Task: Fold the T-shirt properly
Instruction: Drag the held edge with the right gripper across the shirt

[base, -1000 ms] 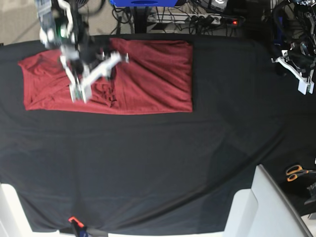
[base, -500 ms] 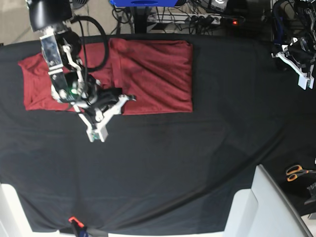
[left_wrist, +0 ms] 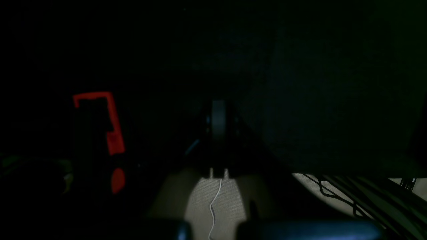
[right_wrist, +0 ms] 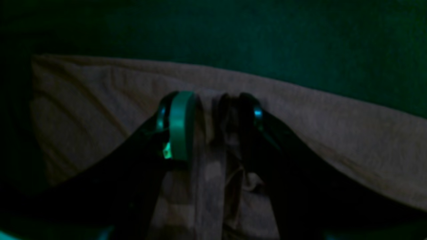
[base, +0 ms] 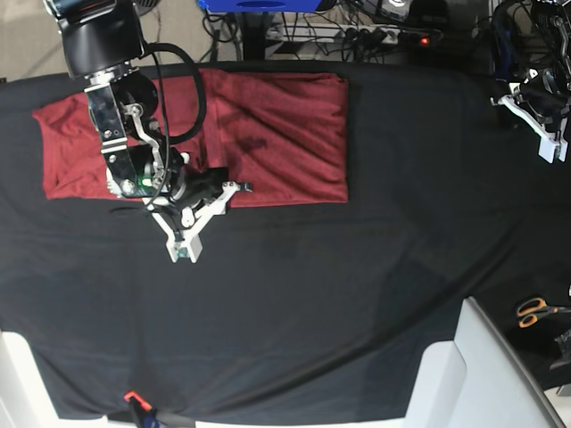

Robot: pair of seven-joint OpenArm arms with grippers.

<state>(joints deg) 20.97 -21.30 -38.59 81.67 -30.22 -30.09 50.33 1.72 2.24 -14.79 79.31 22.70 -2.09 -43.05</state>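
Note:
The brick-red T-shirt lies flat on the black cloth at the back left, with a fold line down its middle. My right gripper sits at the shirt's near edge. In the right wrist view a ridge of the T-shirt is bunched between the fingers, and my right gripper is still part open around it just short of the hem. My left gripper hangs at the far right, away from the shirt. In the dark left wrist view, that gripper shows its fingers together with nothing between them.
Orange-handled scissors lie at the right edge. A white chair back rises at the front right. Cables and a power strip run behind the table. A red-marked object shows dimly below the left wrist.
My right arm has swung from over the middle of the shirt's left half down to its near edge. The left arm has stayed put.

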